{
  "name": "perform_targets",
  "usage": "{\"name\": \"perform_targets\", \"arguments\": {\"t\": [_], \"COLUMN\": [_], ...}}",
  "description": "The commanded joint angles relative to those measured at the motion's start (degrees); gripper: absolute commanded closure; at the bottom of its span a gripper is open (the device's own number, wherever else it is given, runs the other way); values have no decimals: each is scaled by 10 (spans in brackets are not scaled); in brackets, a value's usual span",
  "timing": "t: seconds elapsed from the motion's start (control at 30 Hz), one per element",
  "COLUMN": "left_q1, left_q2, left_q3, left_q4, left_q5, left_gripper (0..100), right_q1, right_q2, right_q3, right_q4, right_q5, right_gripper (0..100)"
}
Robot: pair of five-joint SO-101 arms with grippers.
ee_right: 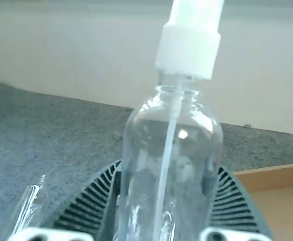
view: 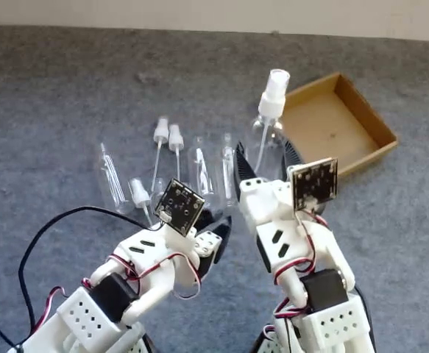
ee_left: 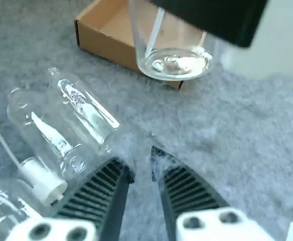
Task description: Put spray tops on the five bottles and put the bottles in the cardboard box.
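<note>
My right gripper [view: 267,160] is shut on a clear bottle [view: 264,140] with a white spray top [view: 274,93], held upright above the carpet just left of the cardboard box [view: 376,125]. In the right wrist view the bottle [ee_right: 171,165] stands between the ribbed fingers [ee_right: 86,211]. My left gripper [ee_left: 141,165] hovers low over the carpet, slightly open and holding nothing, with the held bottle's base [ee_left: 174,63] beyond it. Bare bottles [ee_left: 81,108] and a loose spray top [ee_left: 38,175] lie beside it. Several bottles [view: 111,176] and spray tops [view: 161,132] lie in a row on the carpet.
The box [ee_left: 106,35] is open-topped and holds nothing I can see. Grey carpet [view: 67,88] covers the table, with free room at the far left and back. A black cable [view: 37,250] loops by the left arm's base.
</note>
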Motion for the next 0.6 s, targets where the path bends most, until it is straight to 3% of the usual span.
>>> {"name": "perform_targets", "arguments": {"t": [0.0,0.23,0.57], "left_q1": [6,6,7], "left_q2": [-9,-9,-9], "left_q3": [51,135,145], "left_q4": [-135,-284,-322], "left_q5": [6,6,7], "left_gripper": [995,995,995], "right_q1": [-29,-46,-78], "right_q2": [23,43,40], "right_q3": [-50,-50,-16], "right_q4": [0,-80,-79], "right_q5": [-4,-4,-4], "right_gripper": [830,831,831]}}
